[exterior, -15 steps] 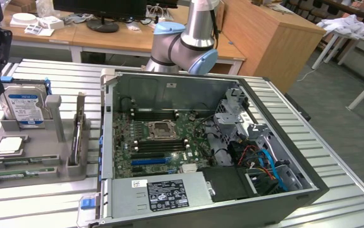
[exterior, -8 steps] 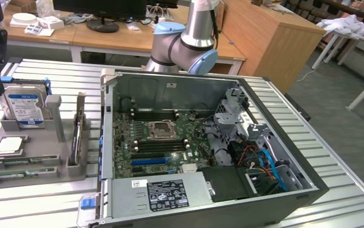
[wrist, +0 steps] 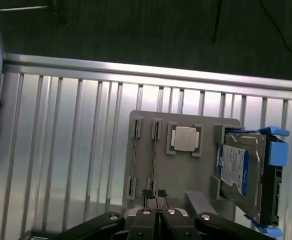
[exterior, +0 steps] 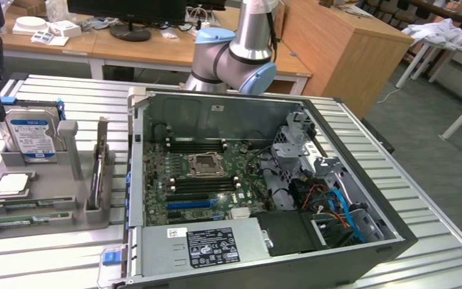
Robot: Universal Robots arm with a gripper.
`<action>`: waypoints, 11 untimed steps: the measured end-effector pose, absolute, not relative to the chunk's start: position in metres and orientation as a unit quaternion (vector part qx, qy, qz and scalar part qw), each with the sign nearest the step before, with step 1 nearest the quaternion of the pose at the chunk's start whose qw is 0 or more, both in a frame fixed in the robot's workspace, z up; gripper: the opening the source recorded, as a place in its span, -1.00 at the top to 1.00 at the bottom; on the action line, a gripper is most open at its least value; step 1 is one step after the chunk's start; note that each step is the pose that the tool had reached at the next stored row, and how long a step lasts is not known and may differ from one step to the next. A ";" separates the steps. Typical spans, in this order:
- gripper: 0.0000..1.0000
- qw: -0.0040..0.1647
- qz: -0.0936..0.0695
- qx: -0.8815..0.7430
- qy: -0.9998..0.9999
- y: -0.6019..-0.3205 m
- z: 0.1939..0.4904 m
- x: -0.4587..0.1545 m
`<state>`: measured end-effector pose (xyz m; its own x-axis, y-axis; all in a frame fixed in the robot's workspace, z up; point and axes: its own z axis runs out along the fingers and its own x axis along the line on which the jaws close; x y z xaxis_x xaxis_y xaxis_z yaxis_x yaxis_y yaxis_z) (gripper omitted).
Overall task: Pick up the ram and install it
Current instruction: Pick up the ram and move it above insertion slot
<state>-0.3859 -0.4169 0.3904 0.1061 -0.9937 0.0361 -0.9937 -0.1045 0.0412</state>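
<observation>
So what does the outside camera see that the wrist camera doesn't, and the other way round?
The exterior view takes in the open computer case, its motherboard and the arm's blue-capped joint. The wrist view looks down past the shut gripper, hovering above the grey tray. Both share that tray, its ram sticks, the blue-labelled hard drive, the silver CPU chip and the slatted metal table.
</observation>
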 end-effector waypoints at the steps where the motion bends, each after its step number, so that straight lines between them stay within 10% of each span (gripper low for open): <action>1: 0.79 0.027 0.000 0.749 -0.662 -0.417 0.390 -0.386; 11: 0.79 0.027 0.002 0.790 -0.613 -0.417 0.390 -0.386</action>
<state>-0.3860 -0.4169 0.3904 0.2484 -0.9680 0.0361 -0.9682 -0.2469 0.0414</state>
